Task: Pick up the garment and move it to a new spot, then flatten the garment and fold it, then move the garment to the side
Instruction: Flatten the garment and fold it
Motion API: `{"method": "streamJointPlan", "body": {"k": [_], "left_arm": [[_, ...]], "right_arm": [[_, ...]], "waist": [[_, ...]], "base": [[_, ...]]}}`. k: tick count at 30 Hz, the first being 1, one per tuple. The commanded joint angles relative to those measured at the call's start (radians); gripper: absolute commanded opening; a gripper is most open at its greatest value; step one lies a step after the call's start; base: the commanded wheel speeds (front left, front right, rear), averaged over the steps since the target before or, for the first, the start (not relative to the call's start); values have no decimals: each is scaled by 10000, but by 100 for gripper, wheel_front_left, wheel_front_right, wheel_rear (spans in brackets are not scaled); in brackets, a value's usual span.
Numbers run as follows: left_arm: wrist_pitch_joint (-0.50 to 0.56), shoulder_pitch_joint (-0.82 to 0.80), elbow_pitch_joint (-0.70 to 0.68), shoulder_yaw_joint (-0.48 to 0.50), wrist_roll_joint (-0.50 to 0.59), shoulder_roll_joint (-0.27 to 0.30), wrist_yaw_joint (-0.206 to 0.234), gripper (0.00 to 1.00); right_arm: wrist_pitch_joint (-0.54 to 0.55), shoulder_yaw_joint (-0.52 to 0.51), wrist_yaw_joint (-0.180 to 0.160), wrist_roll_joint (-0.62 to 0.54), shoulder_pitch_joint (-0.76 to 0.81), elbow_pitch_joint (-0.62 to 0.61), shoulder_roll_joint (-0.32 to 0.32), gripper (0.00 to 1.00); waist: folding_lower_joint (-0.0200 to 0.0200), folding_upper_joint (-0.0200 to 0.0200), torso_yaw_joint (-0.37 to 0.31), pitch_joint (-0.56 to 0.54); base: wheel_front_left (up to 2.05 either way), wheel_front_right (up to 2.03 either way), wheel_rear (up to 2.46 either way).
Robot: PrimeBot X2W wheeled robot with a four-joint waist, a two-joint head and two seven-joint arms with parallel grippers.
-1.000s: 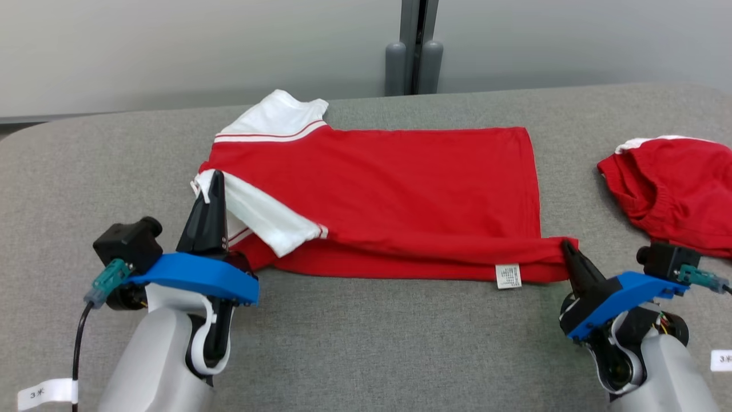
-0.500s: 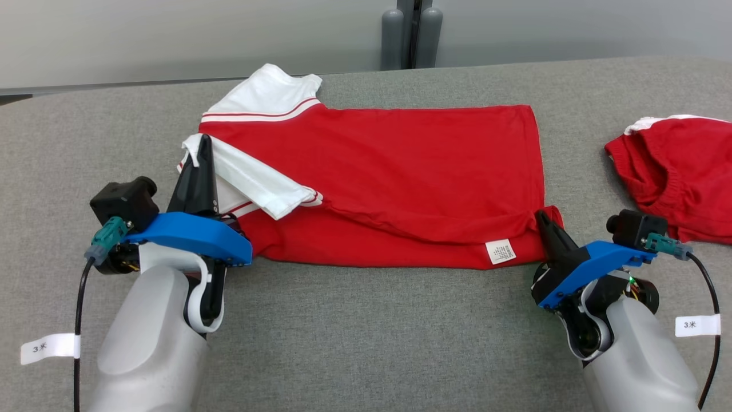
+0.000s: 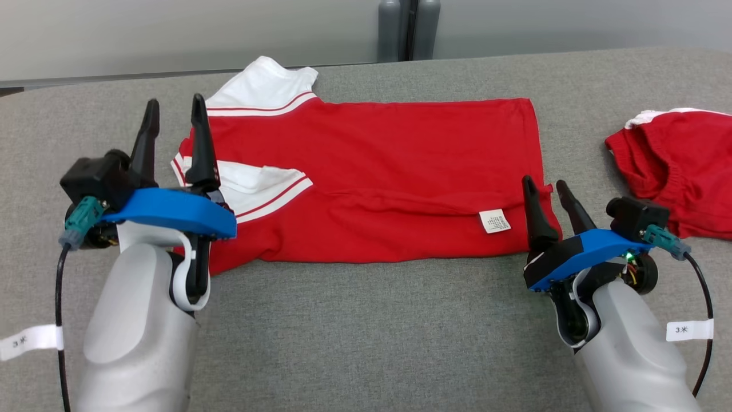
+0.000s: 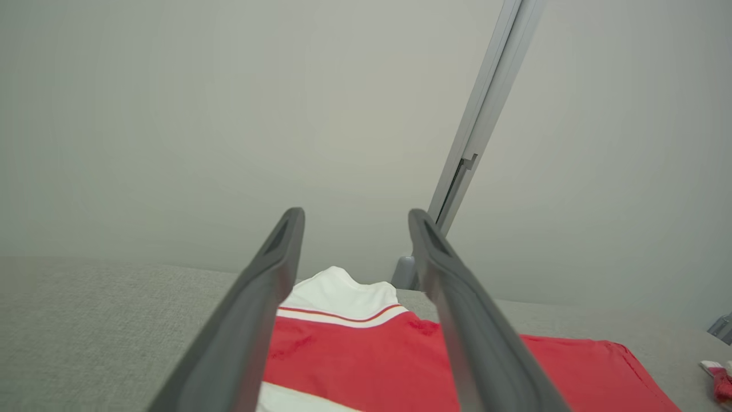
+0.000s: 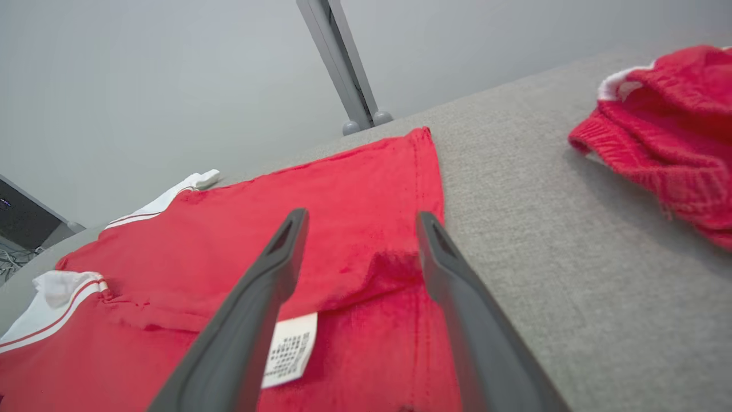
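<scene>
The red garment [image 3: 389, 154] with white sleeves lies flat on the grey table [image 3: 354, 332], its near edge folded over onto itself. My left gripper [image 3: 174, 106] stands open at its left end, fingers raised beside the folded white sleeve [image 3: 257, 180], with nothing between them. My right gripper [image 3: 543, 183] is open at the garment's near right corner, next to the white label [image 3: 495, 221]. In the left wrist view the open left gripper [image 4: 354, 214] is above the garment [image 4: 354, 355]. In the right wrist view the open right gripper [image 5: 361, 215] straddles the garment's [image 5: 354, 200] right hem.
A second red garment [image 3: 680, 166] lies crumpled at the table's right edge, close to my right arm; the right wrist view has this second garment [image 5: 669, 126] at its far right. A grey post [image 3: 409, 28] stands behind the table against the pale wall.
Both grippers have opened and let go of the garment. Its near edge, carried away from me, now rests folded on the body. The left fingers have risen. The camera has shifted.
</scene>
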Motion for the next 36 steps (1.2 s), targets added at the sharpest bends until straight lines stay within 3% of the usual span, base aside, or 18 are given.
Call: {"method": "streamJointPlan", "body": {"k": [1,9,13,23,30,31,32,34,35,36], "left_arm": [[-42,306,-130,111,158,-33,-83,100],[-40,1605,-649,191,205,-90,-252,100],[124,2593,-620,237,-1,54,-228,100],[2771,4016,-1069,771,-875,143,943,100],[3490,3934,-1222,1056,-1597,-48,1115,100],[3518,3892,-1201,1076,-1646,-61,1098,77],[3471,3837,-1199,1130,-1721,-71,1094,42],[3305,3733,-1207,1221,-1839,-103,1028,11],[3213,3692,-1194,1267,-1929,-125,975,0],[3121,3670,-1176,1295,-1998,-156,943,0]], "right_arm": [[-178,-44,1,-239,108,-243,-18,100],[-399,-724,1,-1696,1439,-1853,-18,100],[125,-1082,1,-2722,2538,-3049,-19,100],[1846,-1230,1,-2983,4274,-5681,-18,100],[2332,-1210,1,-2784,4104,-5749,-19,100],[2320,-1210,1,-2776,4018,-5655,-18,100],[2342,-1221,1,-2714,3924,-5535,-19,100],[2372,-1186,1,-2593,3734,-5242,-18,100],[2332,-1172,1,-2552,3613,-5087,-18,100],[2325,-1123,1,-2503,3495,-4892,-18,100]], "waist": [[-1,0,-14,-64],[-1,0,8,-396],[-1,0,28,-613],[-1,0,10,-638],[-1,0,-92,-364],[-1,0,-103,-329],[-1,0,-111,-290],[-1,0,-109,-213],[-1,0,-103,-176],[-1,0,-91,-145]], "base": [[0,0,0],[0,0,0],[0,0,0],[0,0,0],[0,0,0],[0,0,0],[0,0,0],[0,0,0],[0,0,0],[0,0,0]]}}
